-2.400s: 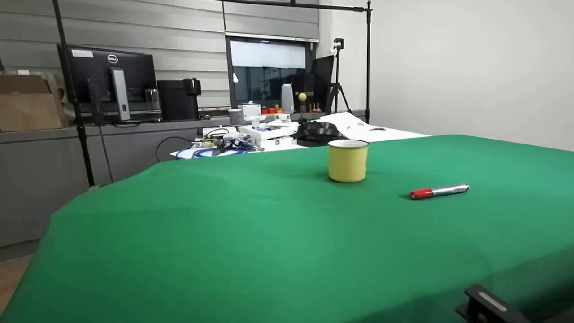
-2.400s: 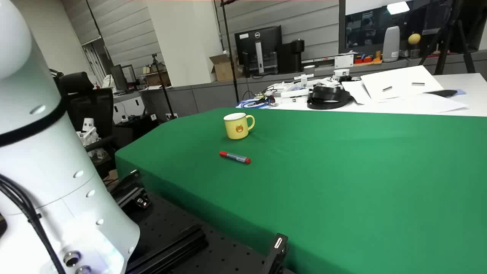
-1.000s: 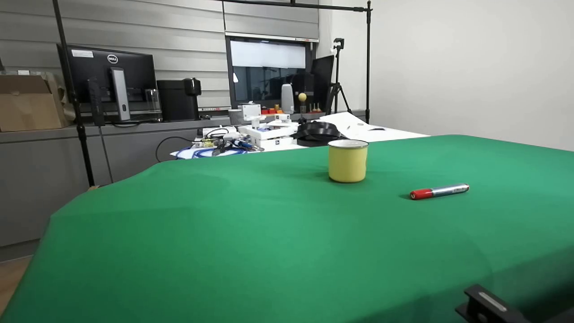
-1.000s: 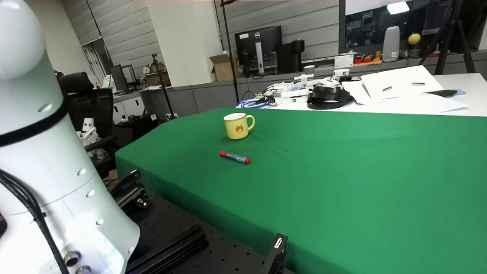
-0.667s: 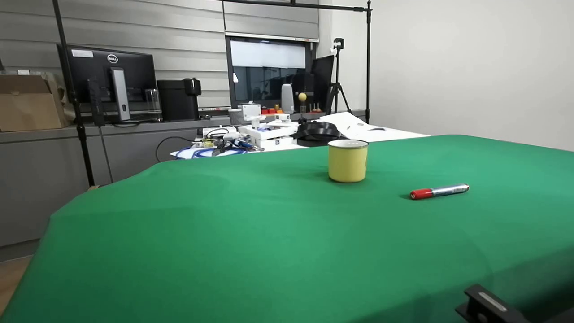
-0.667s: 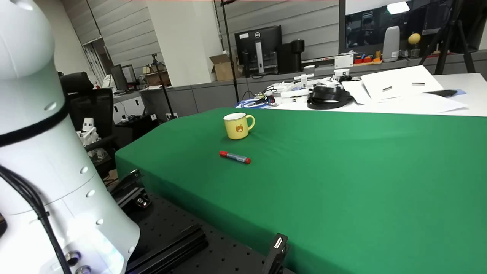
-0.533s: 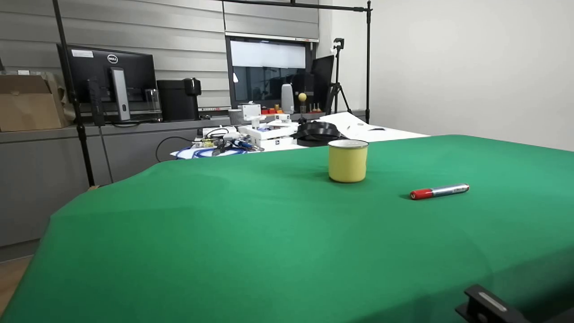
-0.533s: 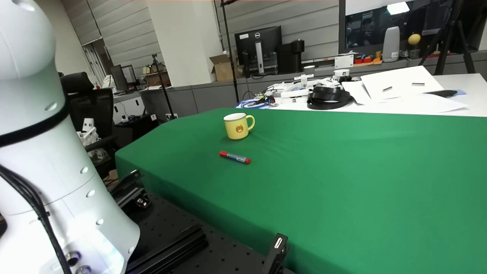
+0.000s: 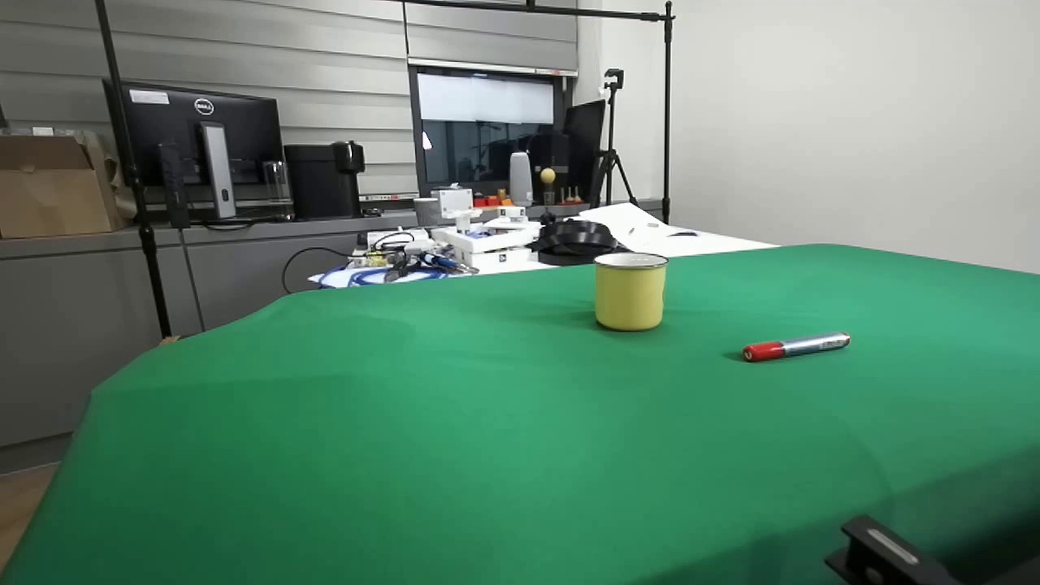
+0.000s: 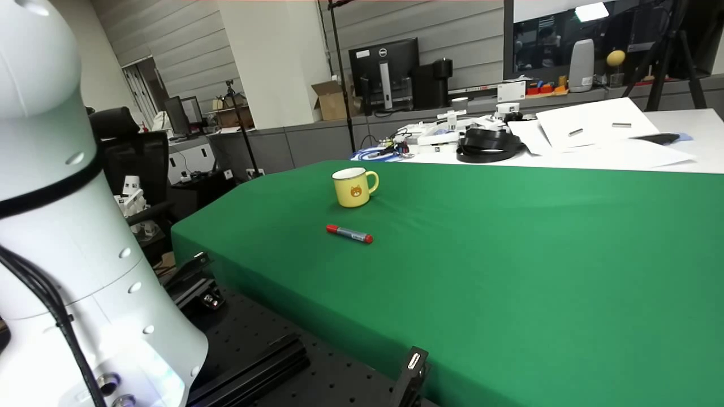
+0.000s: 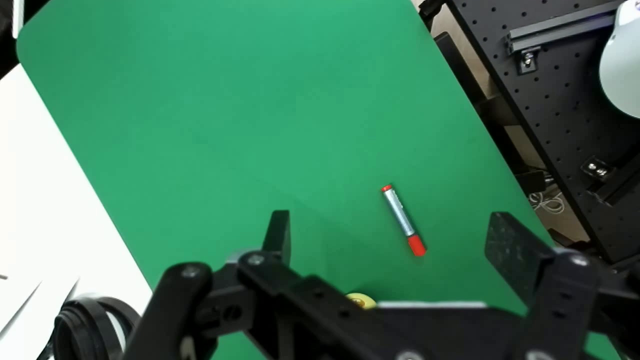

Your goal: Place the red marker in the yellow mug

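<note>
The arm [image 10: 48, 152] has leaned right since earlier. The red marker [image 10: 349, 233] (grey-silver barrel, red ends) lies on green cloth [image 10: 509, 254], nearer than the yellow mug [image 10: 350, 189]. The gripper [image 11: 392, 240] stands spread wide.

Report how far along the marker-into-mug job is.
Done: no part of the transfer yet; the yellow mug stands upright, but the red marker lies apart from it on the green surface.
In hand: nothing; the wrist view shows the gripper open, jaws wide apart, the marker seen between them but not gripped.
Left: likely lowering, gripping the marker, lifting it and releasing it into the mug.
</note>
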`<state>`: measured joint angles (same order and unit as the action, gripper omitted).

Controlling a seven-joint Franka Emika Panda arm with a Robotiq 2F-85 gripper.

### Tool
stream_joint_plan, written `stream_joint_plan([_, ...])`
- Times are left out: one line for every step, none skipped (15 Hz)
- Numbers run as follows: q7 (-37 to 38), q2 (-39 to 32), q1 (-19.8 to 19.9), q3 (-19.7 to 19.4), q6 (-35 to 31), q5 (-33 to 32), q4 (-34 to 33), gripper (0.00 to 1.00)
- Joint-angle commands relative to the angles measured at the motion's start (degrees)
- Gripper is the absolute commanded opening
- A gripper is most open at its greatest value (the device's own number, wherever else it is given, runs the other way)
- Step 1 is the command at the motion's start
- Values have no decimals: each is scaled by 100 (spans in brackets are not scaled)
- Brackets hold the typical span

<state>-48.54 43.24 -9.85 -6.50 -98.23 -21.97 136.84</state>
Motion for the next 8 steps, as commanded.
stream_joint_plan([-611,225,-222,-236,-875,253,398,100])
stream_joint_plan([-759,186,-264,-326,-1189,444,539,100])
stream_joint_plan([-948,156,-309,-415,-1467,648,669,100])
stream_joint_plan([-1154,77,-362,-521,-1727,902,810,100])
stream_joint_plan([-1330,8,-374,-575,-1937,1094,946,100])
stream_joint_plan([-1498,-84,-363,-611,-2124,1246,1089,100])
stream_joint_plan([-1663,-182,-352,-644,-2262,1379,1208,100])
stream_joint_plan([-1810,-324,-326,-665,-2401,1473,1327,100])
